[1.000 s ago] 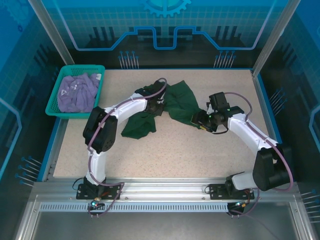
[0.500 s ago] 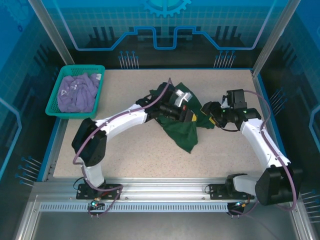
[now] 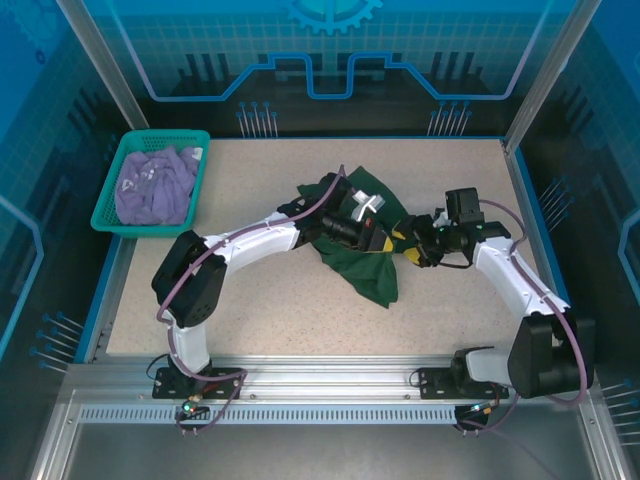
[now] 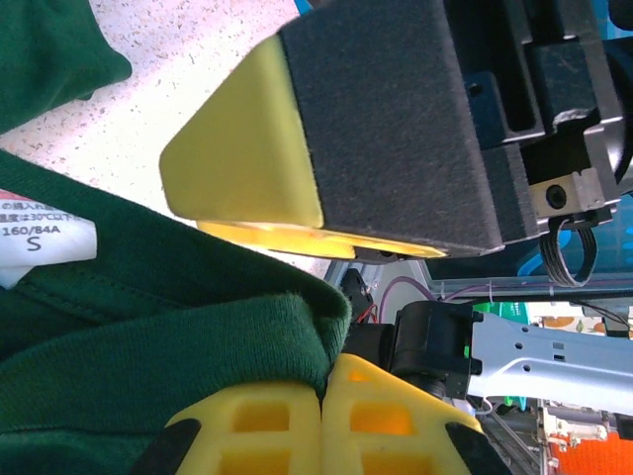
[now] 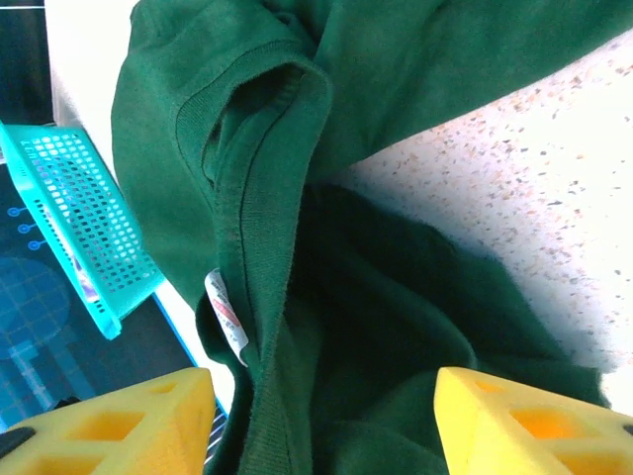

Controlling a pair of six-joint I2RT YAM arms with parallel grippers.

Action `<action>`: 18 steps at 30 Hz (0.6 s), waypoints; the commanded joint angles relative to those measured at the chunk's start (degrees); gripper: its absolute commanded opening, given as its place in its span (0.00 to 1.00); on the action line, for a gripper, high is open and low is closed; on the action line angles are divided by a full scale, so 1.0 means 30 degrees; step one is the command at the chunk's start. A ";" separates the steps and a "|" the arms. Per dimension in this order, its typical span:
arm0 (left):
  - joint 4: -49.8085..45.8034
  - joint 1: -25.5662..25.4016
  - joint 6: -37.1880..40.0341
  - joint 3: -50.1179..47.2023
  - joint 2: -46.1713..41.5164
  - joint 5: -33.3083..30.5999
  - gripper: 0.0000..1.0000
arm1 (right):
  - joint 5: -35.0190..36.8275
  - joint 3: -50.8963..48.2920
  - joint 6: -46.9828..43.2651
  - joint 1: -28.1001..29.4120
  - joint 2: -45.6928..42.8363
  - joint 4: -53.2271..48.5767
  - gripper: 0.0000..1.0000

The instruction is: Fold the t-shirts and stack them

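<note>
The dark green t-shirt (image 3: 366, 268) lies bunched at mid-table, partly lifted. My left gripper (image 3: 386, 238) is shut on its ribbed collar (image 4: 247, 332), with the yellow fingertips (image 4: 257, 426) pressed together on the cloth. A white size label (image 4: 40, 233) hangs beside the grip. My right gripper (image 3: 413, 250) is open right next to it. Its yellow fingers (image 5: 109, 426) stand wide apart over the green t-shirt (image 5: 396, 297), with nothing gripped between them. One right finger (image 4: 297, 129) looms just above the left gripper (image 4: 324, 421). The lavender t-shirt (image 3: 152, 184) lies crumpled in the basket.
The teal mesh basket (image 3: 107, 205) stands at the table's back left corner, and its wall (image 5: 69, 218) shows behind the shirt in the right wrist view. Bare speckled tabletop (image 3: 300, 310) extends in front of the shirt. A blue raised rim (image 3: 528, 210) borders the table.
My left gripper has dragged the green t-shirt from left of centre to the right and lifted it. My right gripper has barely moved and has opened a little wider.
</note>
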 commanded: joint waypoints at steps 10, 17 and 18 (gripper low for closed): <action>-0.1135 -0.0016 0.2180 0.0167 -0.0231 -0.0900 0.00 | -0.2900 0.0496 0.0591 0.0106 0.0986 0.0659 0.50; -0.1300 -0.0001 0.2570 0.0271 -0.0093 -0.1244 0.00 | -0.3297 0.0881 0.0617 0.0280 0.1264 0.0536 0.47; -0.1279 -0.0001 0.2589 0.0269 -0.0086 -0.1288 0.00 | -0.3372 0.0953 0.0619 0.0358 0.1321 0.0508 0.46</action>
